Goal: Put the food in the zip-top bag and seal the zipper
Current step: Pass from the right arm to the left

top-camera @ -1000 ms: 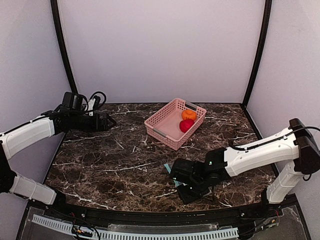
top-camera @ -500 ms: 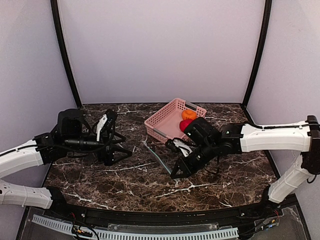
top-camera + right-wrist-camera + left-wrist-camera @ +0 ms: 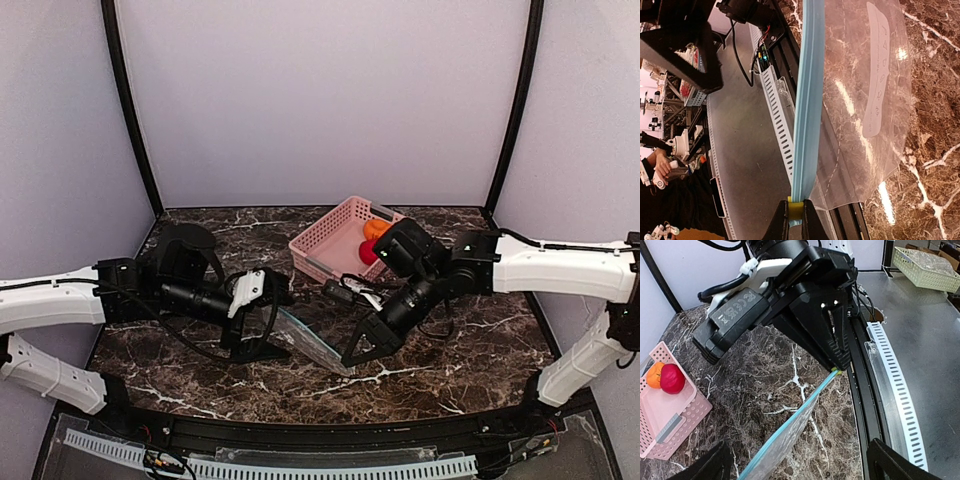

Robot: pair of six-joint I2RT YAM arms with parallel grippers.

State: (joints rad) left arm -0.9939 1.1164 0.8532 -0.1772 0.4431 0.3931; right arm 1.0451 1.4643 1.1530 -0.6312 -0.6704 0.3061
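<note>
The clear zip-top bag [image 3: 313,340] hangs above the table between my two grippers, its teal-blue zipper [image 3: 807,100] uppermost and its white label [image 3: 877,75] facing the right wrist camera. My right gripper [image 3: 796,226] is shut on the yellow tab at the zipper's end, seen in the right wrist view [image 3: 354,356]. My left gripper [image 3: 271,322] is open, its fingers [image 3: 890,464] spread to either side of the bag's other end [image 3: 782,442] without touching it. The orange food [image 3: 375,228] and the red food [image 3: 367,251] lie in the pink basket [image 3: 325,245], partly behind the right arm.
The pink basket [image 3: 665,420] stands at the table's back centre with both foods [image 3: 671,379] in it. A perforated white rail [image 3: 892,390] and a black ledge run along the table's near edge, close below the bag.
My right gripper lifted the bag from the front of the table and carried it left to the centre. My left arm swung in from the far left to the bag's other end.
</note>
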